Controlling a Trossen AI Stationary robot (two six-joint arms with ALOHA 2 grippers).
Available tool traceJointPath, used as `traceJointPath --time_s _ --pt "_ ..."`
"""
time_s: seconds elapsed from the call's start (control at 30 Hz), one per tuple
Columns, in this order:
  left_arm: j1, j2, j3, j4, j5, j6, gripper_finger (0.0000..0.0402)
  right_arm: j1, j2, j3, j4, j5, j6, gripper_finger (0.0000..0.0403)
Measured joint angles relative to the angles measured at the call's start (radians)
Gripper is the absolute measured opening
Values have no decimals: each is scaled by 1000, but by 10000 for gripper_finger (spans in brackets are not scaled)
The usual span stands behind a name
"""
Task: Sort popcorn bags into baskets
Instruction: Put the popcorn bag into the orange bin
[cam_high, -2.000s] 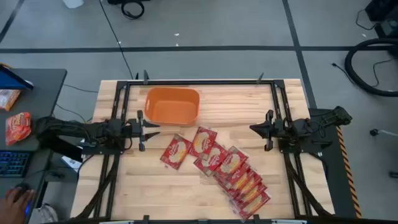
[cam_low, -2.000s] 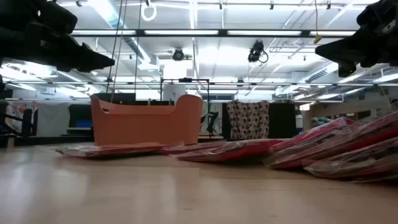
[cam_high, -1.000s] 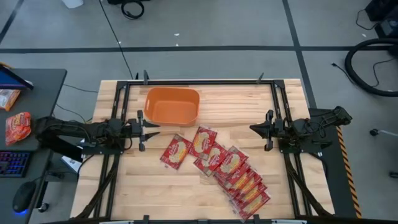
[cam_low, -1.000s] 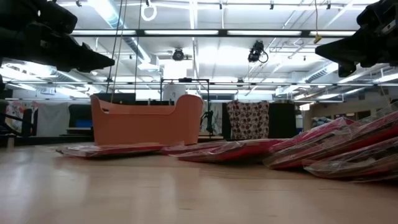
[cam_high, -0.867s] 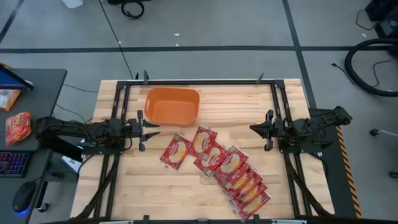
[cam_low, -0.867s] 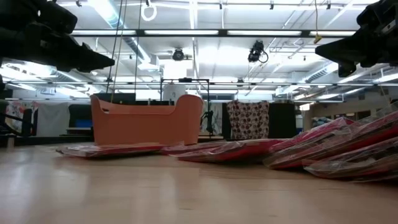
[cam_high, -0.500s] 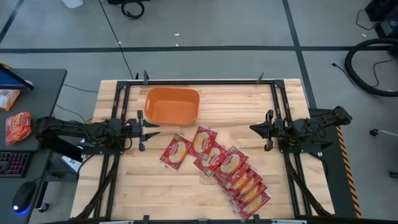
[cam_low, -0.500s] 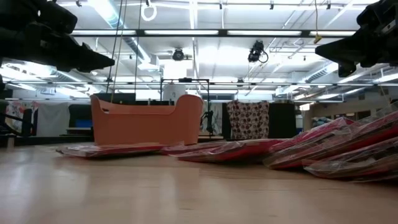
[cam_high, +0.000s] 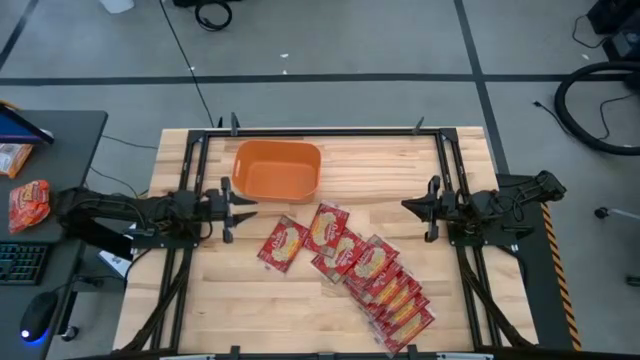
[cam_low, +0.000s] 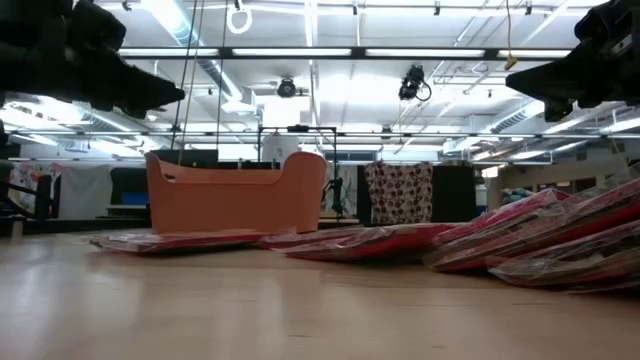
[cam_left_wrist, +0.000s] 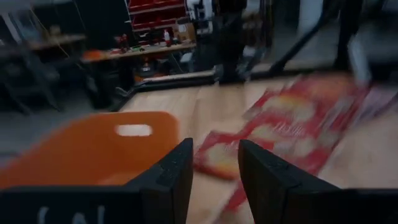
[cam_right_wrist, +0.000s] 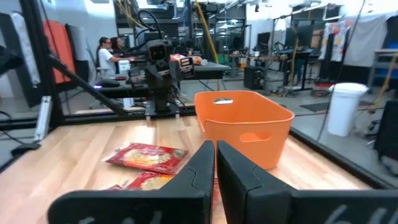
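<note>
The orange tub (cam_high: 277, 170) stands on the table's far part, left of the middle, with nothing in it. Several red popcorn bags (cam_high: 370, 270) lie flat in an overlapping row that runs from the table's middle toward its near right. One bag (cam_high: 283, 243) lies apart on the left of the row. My left gripper (cam_high: 248, 207) hovers open over the table's left side, just near of the tub (cam_left_wrist: 81, 149). My right gripper (cam_high: 406, 207) hovers shut on the right side and points at the tub (cam_right_wrist: 245, 124) and the bags (cam_right_wrist: 146, 155). Neither gripper touches anything.
Black frame rails (cam_high: 195, 200) run along the table's left, right and far sides. A side desk on the left carries an orange-red packet (cam_high: 28, 200) and a keyboard. Bare wood (cam_high: 240, 300) lies at the near left. People (cam_right_wrist: 107, 53) sit in the room beyond.
In the low view the outline of my left arm has shifted a little; which way it moved cannot be told. The bags, the tub and my right arm stand as before.
</note>
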Motion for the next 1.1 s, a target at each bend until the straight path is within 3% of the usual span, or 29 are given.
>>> traceJointPath --time_s 0.13,0.37,0.53,0.8,0.97,1.1 --pt "0 1 0 49 29 -276 133 0 0 0 172 79 -77 23" --pt "2 1 0 146 -10 -301 133 0 0 0 516 49 152 23" --pt "2 0 0 145 -10 -321 133 0 0 0 631 36 180 23" --pt "2 0 0 144 -9 -404 133 0 0 0 647 57 199 23" --pt "2 9 0 179 24 -431 133 -1 15 0 582 183 188 23" --pt "2 29 0 258 13 -404 133 -24 78 8 515 222 147 23"
